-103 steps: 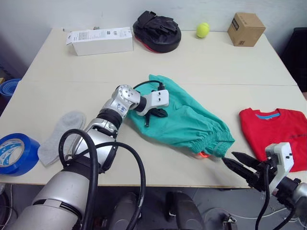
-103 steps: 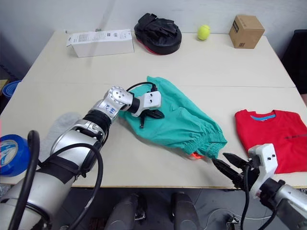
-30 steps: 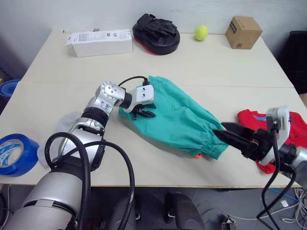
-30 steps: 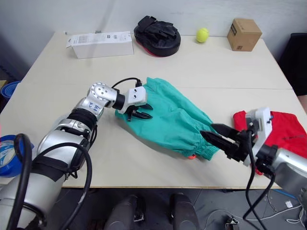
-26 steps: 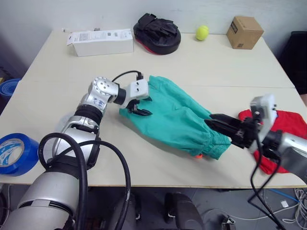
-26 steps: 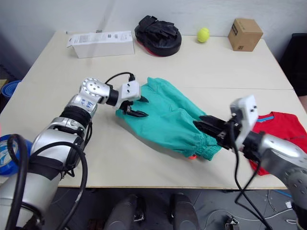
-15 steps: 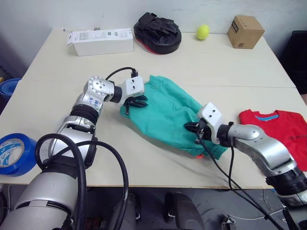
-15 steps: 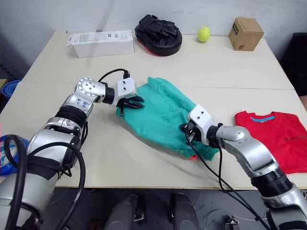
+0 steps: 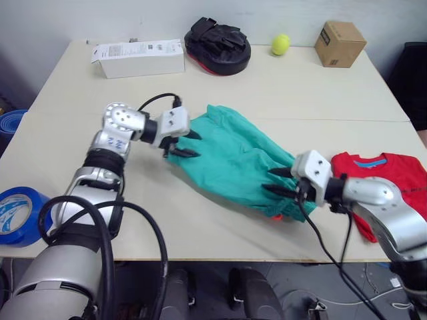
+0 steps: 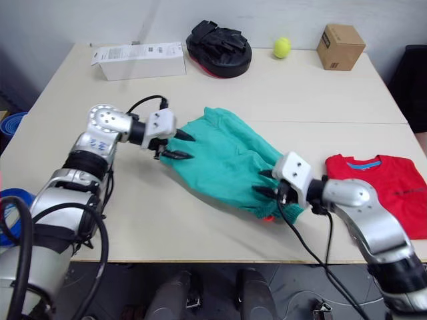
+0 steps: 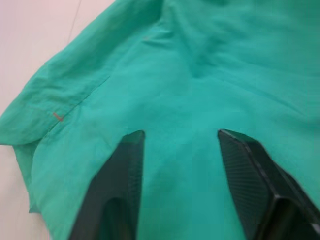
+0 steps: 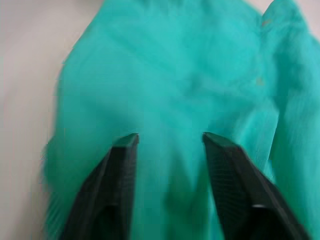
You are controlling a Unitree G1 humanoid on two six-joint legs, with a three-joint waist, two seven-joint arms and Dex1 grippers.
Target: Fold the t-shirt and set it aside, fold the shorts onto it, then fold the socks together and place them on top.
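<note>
The teal-green shorts (image 9: 237,160) lie rumpled across the middle of the table, waistband toward the near right. My left gripper (image 9: 195,145) is open at their far-left end, fingertips just over the hem; in the left wrist view its fingers (image 11: 125,170) stand apart above the teal cloth (image 11: 200,75). My right gripper (image 9: 268,180) is open at the waistband end, and its fingers (image 12: 122,165) are spread over the fabric in the right wrist view. The red t-shirt (image 9: 393,177) lies folded at the right edge. The socks are hidden.
Along the table's far edge stand a white carton (image 9: 139,57), a black padded mitt (image 9: 217,43), a tennis ball (image 9: 281,44) and a small cardboard box (image 9: 341,42). A blue tape roll (image 9: 17,215) sits at the near left corner.
Both grippers were shut on the shorts half a second ago and now stand open. The left one has drawn back to the left, the right one toward the right.
</note>
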